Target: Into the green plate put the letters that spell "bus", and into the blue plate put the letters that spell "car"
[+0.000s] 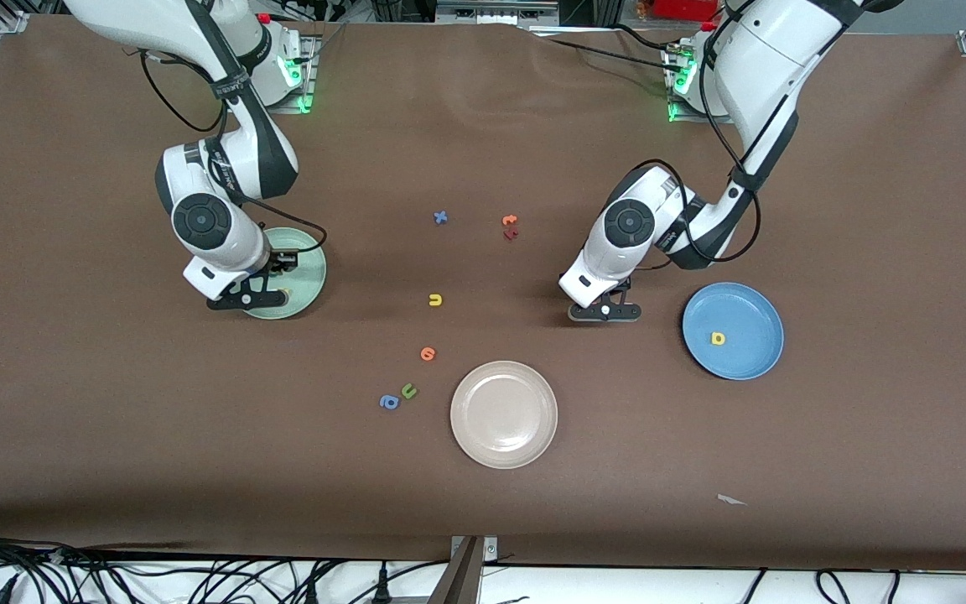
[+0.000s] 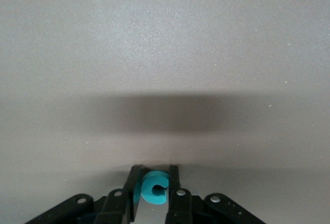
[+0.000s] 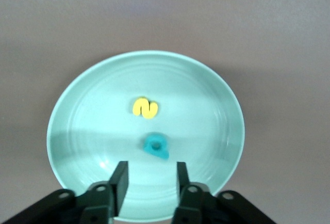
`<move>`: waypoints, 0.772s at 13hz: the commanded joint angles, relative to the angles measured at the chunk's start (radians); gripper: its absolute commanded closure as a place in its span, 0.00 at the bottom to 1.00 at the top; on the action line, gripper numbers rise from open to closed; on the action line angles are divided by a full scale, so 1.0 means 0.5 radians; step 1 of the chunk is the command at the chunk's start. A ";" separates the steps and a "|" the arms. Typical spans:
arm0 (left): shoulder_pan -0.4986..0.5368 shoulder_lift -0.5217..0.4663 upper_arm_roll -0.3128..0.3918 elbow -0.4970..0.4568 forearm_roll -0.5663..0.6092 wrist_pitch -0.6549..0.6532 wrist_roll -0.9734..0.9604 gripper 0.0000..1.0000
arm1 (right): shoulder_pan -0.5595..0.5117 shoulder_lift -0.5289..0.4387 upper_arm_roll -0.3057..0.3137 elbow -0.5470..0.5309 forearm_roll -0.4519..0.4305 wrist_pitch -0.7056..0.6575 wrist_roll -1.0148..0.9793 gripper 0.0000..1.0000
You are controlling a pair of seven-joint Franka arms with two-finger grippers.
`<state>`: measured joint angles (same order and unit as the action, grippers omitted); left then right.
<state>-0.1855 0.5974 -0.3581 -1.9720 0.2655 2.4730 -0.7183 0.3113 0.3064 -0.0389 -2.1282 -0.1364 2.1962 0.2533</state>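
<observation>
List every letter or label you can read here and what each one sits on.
teal "c", in the shut left gripper, low over the table.
yellow "s", in the green plate under the open right gripper.
yellow "u", on the table.
yellow "a", in the blue plate.
blue "x", on the table.
Other letters and the arms' markings: too small to read.

Two glossy white Franka arms with black joint bands, round dark joint caps, looping black cables, green-lit bases, black two-finger left gripper and right gripper with small silver screws.
</observation>
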 commanded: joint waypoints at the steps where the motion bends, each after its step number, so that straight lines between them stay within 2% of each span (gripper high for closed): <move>1: 0.006 -0.017 0.005 -0.020 0.076 0.018 -0.048 0.83 | 0.003 -0.152 0.022 0.022 0.021 -0.173 0.000 0.00; 2: 0.024 -0.038 0.005 0.008 0.076 -0.009 -0.036 0.83 | 0.003 -0.186 0.026 0.032 0.058 -0.207 -0.004 0.00; 5: 0.095 -0.087 -0.002 0.164 0.076 -0.334 0.016 0.87 | 0.006 -0.266 0.023 0.111 0.168 -0.247 -0.001 0.00; 8: 0.260 -0.158 -0.002 0.198 0.052 -0.482 0.355 0.87 | 0.021 -0.275 0.029 0.213 0.187 -0.361 0.094 0.00; 10: 0.425 -0.176 0.001 0.232 0.070 -0.592 0.659 0.87 | 0.076 -0.217 0.029 0.262 0.272 -0.352 0.256 0.00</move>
<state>-0.0444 0.5318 -0.3509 -1.8623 0.2689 2.2271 -0.5113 0.3228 0.1726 -0.0269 -2.0318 -0.0348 2.0397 0.3109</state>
